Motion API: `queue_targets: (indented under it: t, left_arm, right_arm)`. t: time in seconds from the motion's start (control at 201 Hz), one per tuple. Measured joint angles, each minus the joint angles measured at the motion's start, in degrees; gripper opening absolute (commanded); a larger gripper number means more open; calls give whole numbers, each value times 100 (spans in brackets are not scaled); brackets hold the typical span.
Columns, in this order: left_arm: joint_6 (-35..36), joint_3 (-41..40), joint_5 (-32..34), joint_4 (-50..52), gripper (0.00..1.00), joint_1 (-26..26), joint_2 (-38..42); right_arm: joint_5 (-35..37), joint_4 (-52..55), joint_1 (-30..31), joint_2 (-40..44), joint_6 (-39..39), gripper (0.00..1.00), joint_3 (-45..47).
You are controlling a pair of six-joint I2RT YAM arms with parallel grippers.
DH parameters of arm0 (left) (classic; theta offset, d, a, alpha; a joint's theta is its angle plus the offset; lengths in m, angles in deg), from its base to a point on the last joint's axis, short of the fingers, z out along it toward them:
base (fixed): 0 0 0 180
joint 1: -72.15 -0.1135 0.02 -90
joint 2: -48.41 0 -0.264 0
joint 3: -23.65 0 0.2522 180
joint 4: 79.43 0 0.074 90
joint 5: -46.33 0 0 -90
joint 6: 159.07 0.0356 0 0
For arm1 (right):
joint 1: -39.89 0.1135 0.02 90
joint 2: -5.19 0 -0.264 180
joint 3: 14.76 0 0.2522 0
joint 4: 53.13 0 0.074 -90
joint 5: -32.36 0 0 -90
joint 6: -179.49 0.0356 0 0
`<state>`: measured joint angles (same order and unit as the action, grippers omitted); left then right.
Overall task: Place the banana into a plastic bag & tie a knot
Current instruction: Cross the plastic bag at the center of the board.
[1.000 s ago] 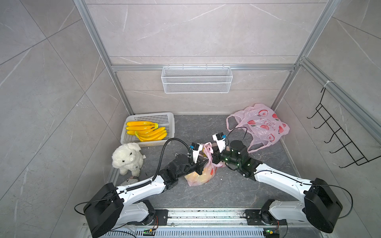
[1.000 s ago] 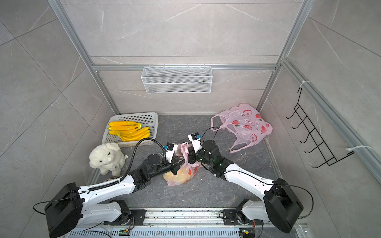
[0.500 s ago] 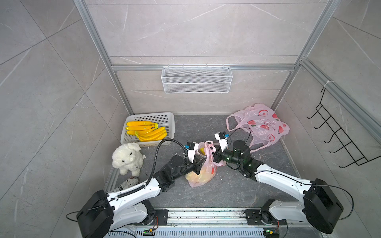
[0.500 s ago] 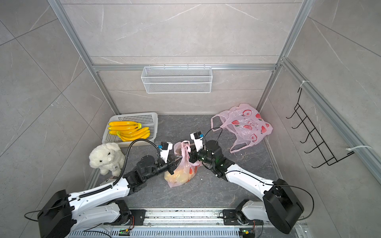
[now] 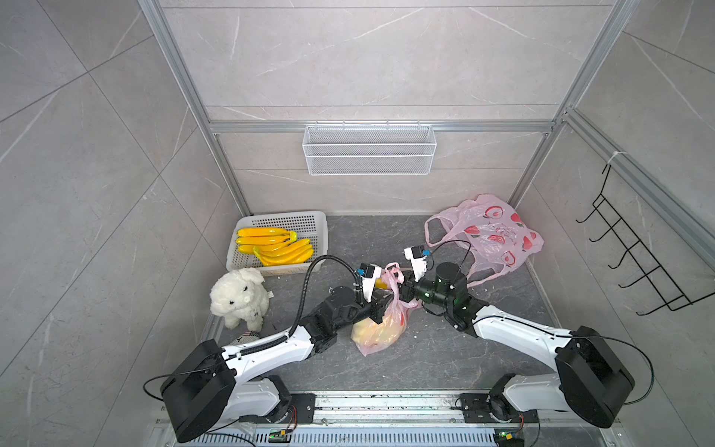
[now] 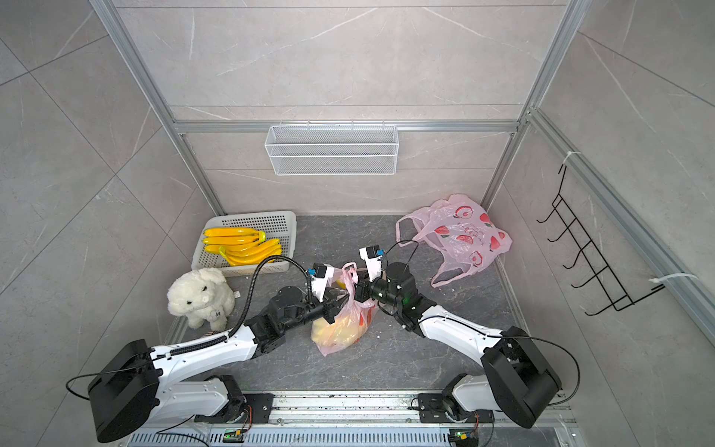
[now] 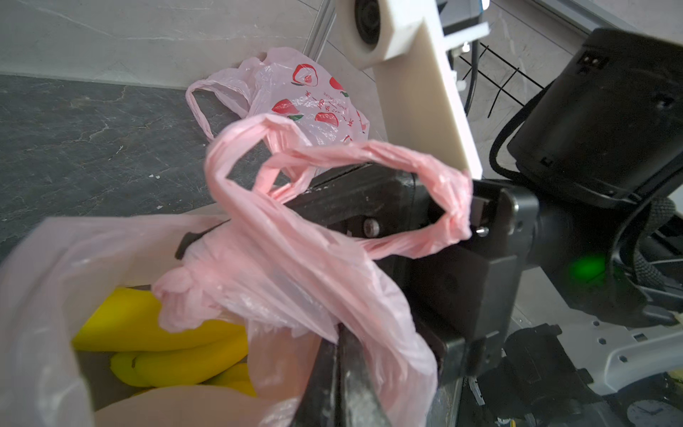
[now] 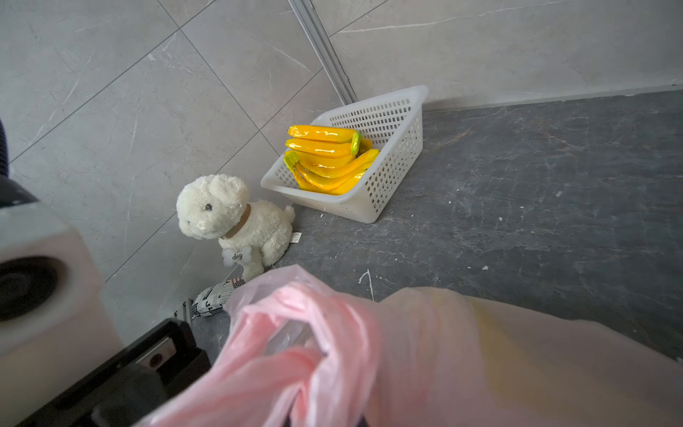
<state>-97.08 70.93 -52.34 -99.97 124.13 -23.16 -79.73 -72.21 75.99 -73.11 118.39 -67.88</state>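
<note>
Pressed together, both pairs of jaws pinch pink film at the mouth of the plastic bag (image 5: pixel 381 333). In both top views it sits on the bench (image 5: pixel 425 360) between the left arm (image 5: pixel 271 348) and the right arm (image 5: pixel 514 333). Yellow shows through its belly, so we take the banana to be inside. Well apart lie a spare bag (image 5: pixel 491 232), a basket (image 5: pixel 284 214) of spare bananas (image 5: pixel 271 247) and a plush dog (image 5: pixel 240 296).

From the left wrist we see the left jaws closed on a fold of film at the bag's neck. The banana (image 7: pixel 155 332) lies below in the open gap. Beside it is a bunched lump (image 7: pixel 181 288) that we judge to be a first half-knot. One handle loop (image 7: pixel 451 192) drapes around the right jaws, whose tips reach toward the lump.

From the right wrist, twisted film (image 8: pixel 295 362) runs down to where the right jaws sit, but the tips themselves are hidden.

We judge the film thin, limp and slippery, and easily torn by a hard pull. The banana's weight should anchor the bag. The best hold is on the twisted handles near the lump, where the layers are thickest.
</note>
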Motion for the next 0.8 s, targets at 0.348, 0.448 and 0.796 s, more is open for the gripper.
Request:
queue_targets:
  t: [0.348, 0.448, 0.796]
  left_arm:
    - [-118, -350, 28, 387, 45, 219, 857]
    - [-22, -378, 127, 807, 49, 236, 1331]
    - [516, 98, 671, 2479, 40, -157, 2326]
  right_arm:
    - [0, -798, -68, -122, 457, 0, 15]
    - [0, -850, -68, -149, 457, 0, 15]
    - [-4, -903, -68, -186, 455, 0, 15]
